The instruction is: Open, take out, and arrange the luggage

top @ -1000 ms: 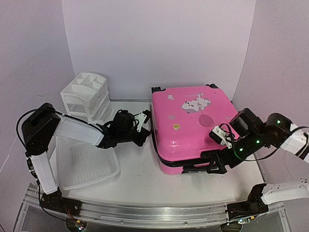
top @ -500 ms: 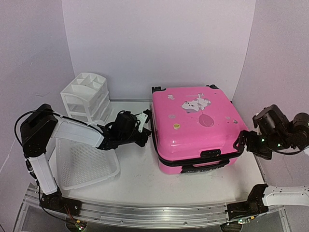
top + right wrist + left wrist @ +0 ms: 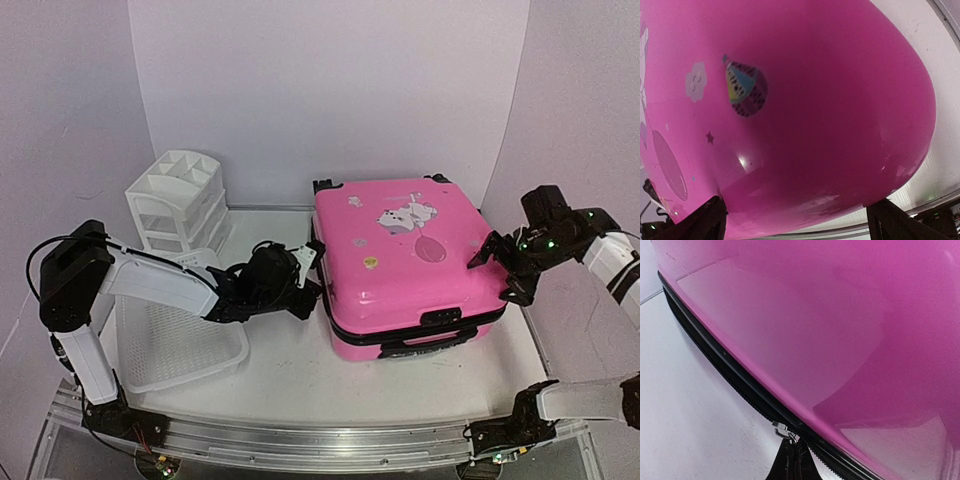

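Closely, left gripper (image 3: pixel 312 290) clamped on zipper pull (image 3: pixel 784 430) at luggage (image 3: pixel 400 260) left edge, right gripper (image 3: pixel 497 277) jaws spread over right edge

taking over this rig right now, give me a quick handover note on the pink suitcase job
Left hand: shut on the zipper pull at the left side seam of the luggage.
Right hand: open, empty, hovering at the luggage's right edge.
Luggage: flat on the table, lid down.
Done: zipper pull gripped; how far it is unzipped cannot be told.
Left: run the zipper round, lift the lid, take the contents out and arrange them. The white basket and drawer organizer stand to its left.
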You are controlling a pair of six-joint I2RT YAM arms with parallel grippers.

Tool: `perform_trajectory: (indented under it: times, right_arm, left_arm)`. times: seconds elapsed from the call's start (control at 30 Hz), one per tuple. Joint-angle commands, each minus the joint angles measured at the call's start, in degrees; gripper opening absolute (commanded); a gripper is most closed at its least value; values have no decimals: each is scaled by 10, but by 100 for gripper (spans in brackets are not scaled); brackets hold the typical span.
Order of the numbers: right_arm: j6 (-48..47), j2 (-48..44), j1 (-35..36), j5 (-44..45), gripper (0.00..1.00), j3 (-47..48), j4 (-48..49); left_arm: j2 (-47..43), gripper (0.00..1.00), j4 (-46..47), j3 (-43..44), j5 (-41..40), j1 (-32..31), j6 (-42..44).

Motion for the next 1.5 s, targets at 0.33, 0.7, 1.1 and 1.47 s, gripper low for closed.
perform_trajectory:
  times: [0.33, 0.7, 1.1, 1.47]
  right_arm:
    - [-347, 306, -115, -13, 98, 202, -71]
    - [-440, 249, 7, 276, 98, 368, -215]
    - [-488, 343, 345, 250, 95, 439, -122]
    - [-519, 421, 405, 306, 90, 394, -97]
  left_arm:
    - [29, 0, 15, 86, 74, -112, -37]
    - [7, 0, 10, 73, 40, -117, -14]
    - [-22, 0, 9, 32, 50, -69, -44]
    - [-41, 0, 9, 3, 55, -30, -69]
